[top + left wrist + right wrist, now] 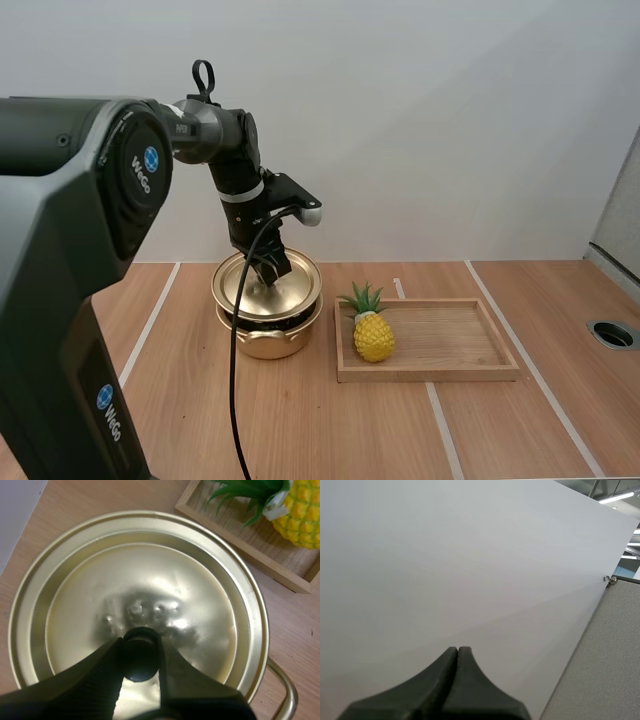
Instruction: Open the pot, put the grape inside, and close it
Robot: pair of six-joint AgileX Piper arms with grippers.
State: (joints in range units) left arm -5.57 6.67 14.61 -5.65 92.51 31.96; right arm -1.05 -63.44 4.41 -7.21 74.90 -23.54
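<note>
1. Left wrist view: left gripper pinches the black round knob of the shiny gold metal lid, one finger on either side. Advice: lower it onto the pot and let go.
2. Round gold metal pot sits under the lid; its contents are hidden.
3. Shallow rectangular wooden tray, just beside the pot, holds a yellow plastic pineapple with green leaves. The grape, not that, is the fruit to load.
4. Right gripper: fingers pressed together, empty, facing a wall.

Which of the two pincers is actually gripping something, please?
The left pincer: it pinches the black knob of the pot lid. The right pincer is shut on nothing, closed into one dark wedge.
</note>
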